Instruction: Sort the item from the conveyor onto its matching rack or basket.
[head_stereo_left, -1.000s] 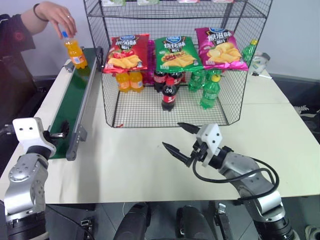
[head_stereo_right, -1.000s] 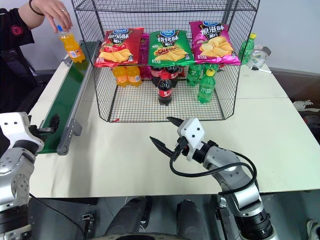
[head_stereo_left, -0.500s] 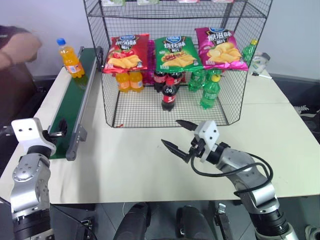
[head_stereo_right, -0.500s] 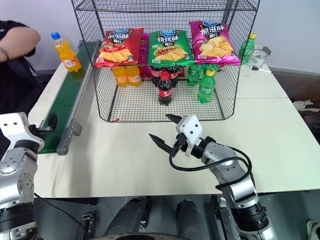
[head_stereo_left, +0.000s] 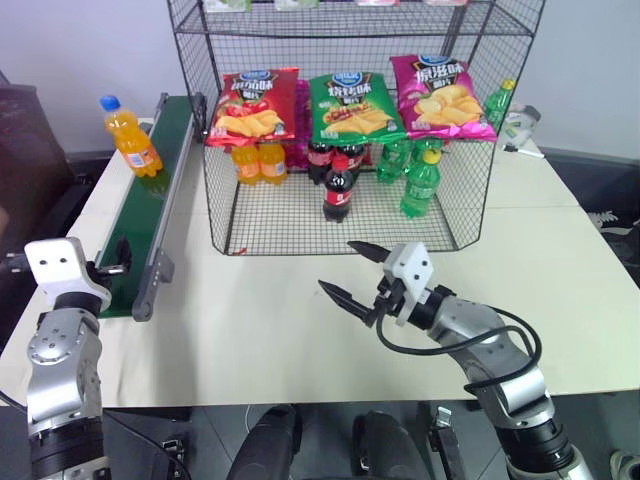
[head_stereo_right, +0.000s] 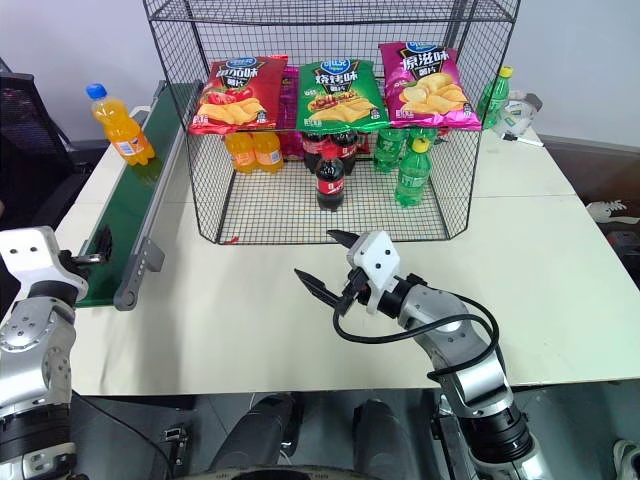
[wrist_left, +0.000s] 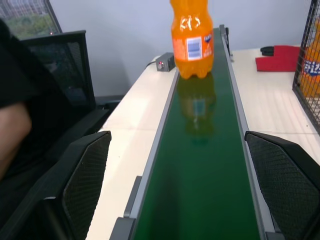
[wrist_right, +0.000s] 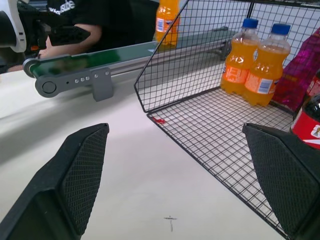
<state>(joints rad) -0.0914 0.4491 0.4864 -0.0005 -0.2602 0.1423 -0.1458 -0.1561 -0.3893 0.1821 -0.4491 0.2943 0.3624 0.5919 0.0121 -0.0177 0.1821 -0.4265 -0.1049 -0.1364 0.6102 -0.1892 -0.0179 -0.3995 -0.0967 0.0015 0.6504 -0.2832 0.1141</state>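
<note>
My left pincer (wrist_left: 180, 200) sits at the near end of the belt (head_stereo_left: 140, 215), released, its two fingers spread to either side of the green strip and holding nothing. The belt runs along the left edge of the tabletop (head_stereo_left: 270, 340). Around its middle the orange soda bottle (head_stereo_left: 130, 135) stands upright on the green, blue cap on top, well apart from my left pincer. To its right, the black wire rack (head_stereo_left: 340, 130) takes up the far middle of the tabletop, with chip bags (head_stereo_left: 345, 105) on the upper tier and orange, cola and green bottles below. My right pincer (head_stereo_left: 350, 272) hovers over the bare tabletop just in front of the rack, released wide and empty.
</note>
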